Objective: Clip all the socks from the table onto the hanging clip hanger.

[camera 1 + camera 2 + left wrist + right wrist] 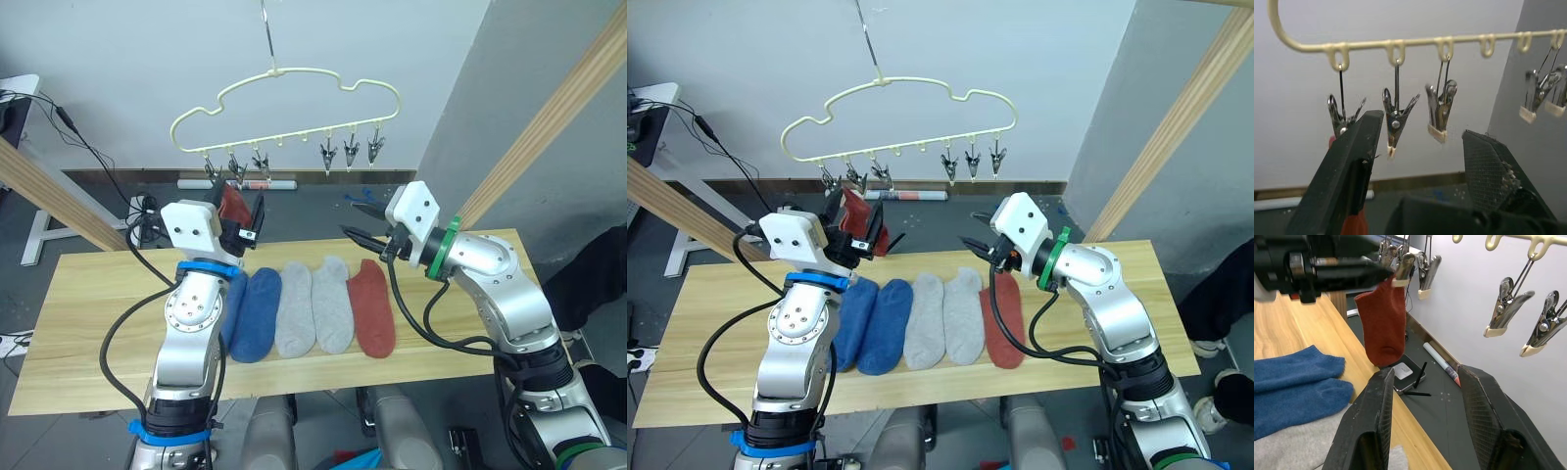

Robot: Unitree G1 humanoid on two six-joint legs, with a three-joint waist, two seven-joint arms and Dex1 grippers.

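The left gripper [860, 227] is raised beneath the leftmost clips of the clip hanger [898, 119], its jaws spread wide, with one rust-red sock [1382, 322] hung from a clip just beside them. The right gripper [361, 223] is held above the tabletop [88, 313], its jaws likewise wide and empty. Below and between both sets of jaws, two blue socks [253, 311], two grey socks [313, 305] and a second rust-red sock [372, 305] are laid side by side.
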